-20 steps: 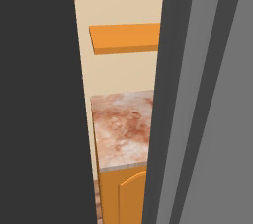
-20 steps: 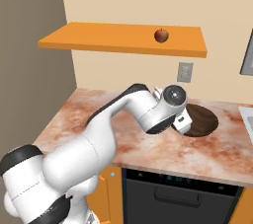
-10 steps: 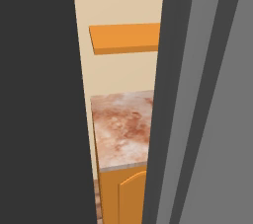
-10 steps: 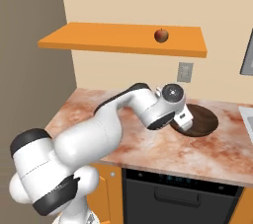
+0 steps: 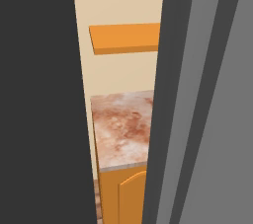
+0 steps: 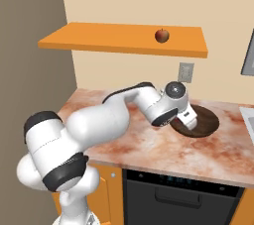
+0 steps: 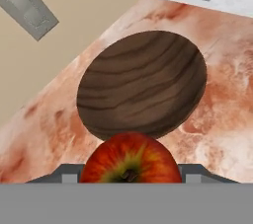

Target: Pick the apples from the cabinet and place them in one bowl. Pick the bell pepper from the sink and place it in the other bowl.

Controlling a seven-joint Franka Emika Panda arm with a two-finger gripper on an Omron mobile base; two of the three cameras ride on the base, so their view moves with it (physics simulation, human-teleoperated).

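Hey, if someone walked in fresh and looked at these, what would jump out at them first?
Probably the red apple held in the gripper, close to the dark wooden bowl on the marbled counter. Next, a second apple sitting alone on the orange cabinet above.

My arm (image 6: pixel 106 120) fills the lower left of the right base view: glossy white rounded shells, dark bands at joints, grey cap.

No text, label, brand, number or sign can be read on anything in these pictures.
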